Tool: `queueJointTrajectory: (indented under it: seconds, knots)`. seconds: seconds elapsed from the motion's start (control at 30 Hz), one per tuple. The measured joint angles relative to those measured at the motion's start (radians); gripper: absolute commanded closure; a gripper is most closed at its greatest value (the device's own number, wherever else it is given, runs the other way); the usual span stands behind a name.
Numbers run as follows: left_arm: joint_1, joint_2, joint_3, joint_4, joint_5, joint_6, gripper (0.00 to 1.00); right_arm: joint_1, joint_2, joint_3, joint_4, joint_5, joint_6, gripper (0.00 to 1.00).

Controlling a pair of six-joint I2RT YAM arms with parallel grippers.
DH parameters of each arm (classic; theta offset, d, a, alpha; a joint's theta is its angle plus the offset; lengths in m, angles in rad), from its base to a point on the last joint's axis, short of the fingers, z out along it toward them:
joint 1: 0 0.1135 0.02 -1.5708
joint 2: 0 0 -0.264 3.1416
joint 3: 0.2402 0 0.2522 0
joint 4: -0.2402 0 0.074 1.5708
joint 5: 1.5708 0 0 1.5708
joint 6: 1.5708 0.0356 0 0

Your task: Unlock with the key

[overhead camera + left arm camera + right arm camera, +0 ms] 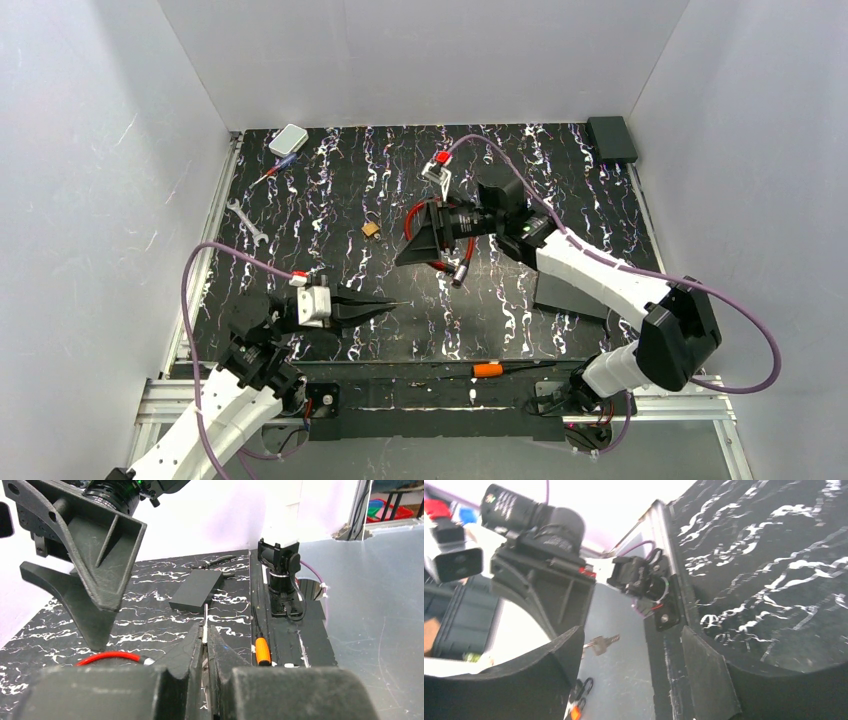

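Observation:
The small brass padlock [371,229] lies on the black marbled mat. My left gripper [390,304] is shut at the near left, its tips pointing right. In the left wrist view its jaws [205,631] pinch a thin pale metal strip seen edge-on, the key [205,616]. In the right wrist view the silvery key [602,643] sticks out past my own near finger. My right gripper [405,240] is open and empty, just right of the padlock and apart from it. It also shows in the right wrist view [634,665]. The padlock is out of both wrist views.
A red cable loop [428,237] lies under the right gripper. A silver wrench [246,222], a white box [288,139] and a small screwdriver [276,170] are at the back left. A black block [570,295] is at the right. An orange-handled tool [490,369] is at the near edge.

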Motion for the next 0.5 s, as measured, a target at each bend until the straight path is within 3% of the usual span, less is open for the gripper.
queueJointTrajectory:
  seconds: [0.1,0.23,0.37,0.5]
  knots:
    - [0.000,-0.018,0.000,-0.001,-0.024,-0.055,1.00,-0.027,-0.021,0.014,-0.084,0.100,-0.022,0.02]
    - [0.000,-0.054,0.000,-0.005,-0.059,-0.148,1.00,-0.122,-0.060,-0.023,-0.093,0.185,0.050,0.02]
    - [0.000,-0.113,-0.003,-0.034,-0.143,-0.267,1.00,-0.300,-0.069,-0.161,0.057,0.171,0.221,0.02]
    - [0.000,-0.118,0.016,-0.144,-0.236,-0.351,1.00,-0.363,-0.020,-0.289,0.180,0.151,0.344,0.02]
